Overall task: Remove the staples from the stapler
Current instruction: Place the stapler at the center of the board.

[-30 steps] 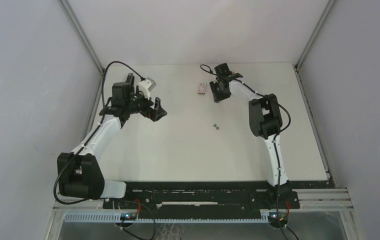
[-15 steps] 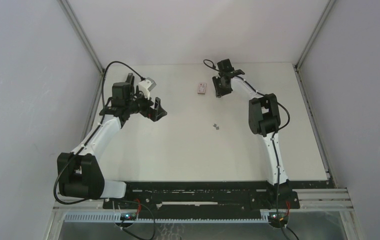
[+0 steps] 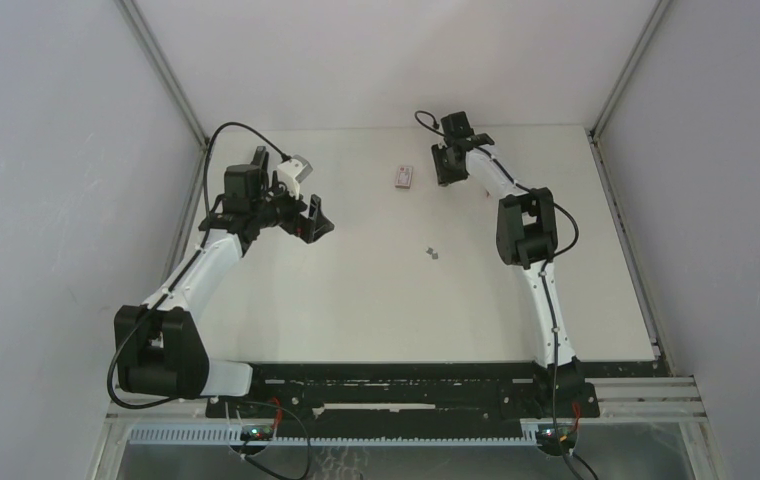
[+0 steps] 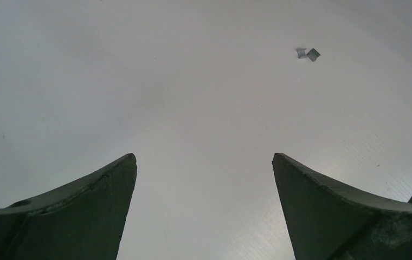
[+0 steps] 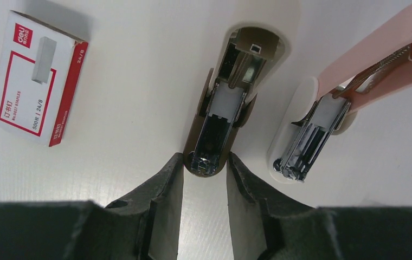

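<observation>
Compared with one second before, the right gripper point(image 5: 204, 158) is standing farther toward the back edge of the table point(image 3: 356, 310) and farther from the box point(image 5: 38, 78). The left gripper point(image 4: 204, 157) is staying where it was, wide open and holding nothing. The right gripper is clamping the near end of the stapler point(image 5: 236, 81), a slim beige-brown plastic body lying open with its dark metal channel showing. Just beside it, one pink stapler point(image 5: 355, 76) is lying open too, with its shiny magazine exposed. The one box is flat cardboard, white with red. Two tiny grey metal staples point(image 4: 307, 53) are lying together on the matte white table, well apart from both staplers.
</observation>
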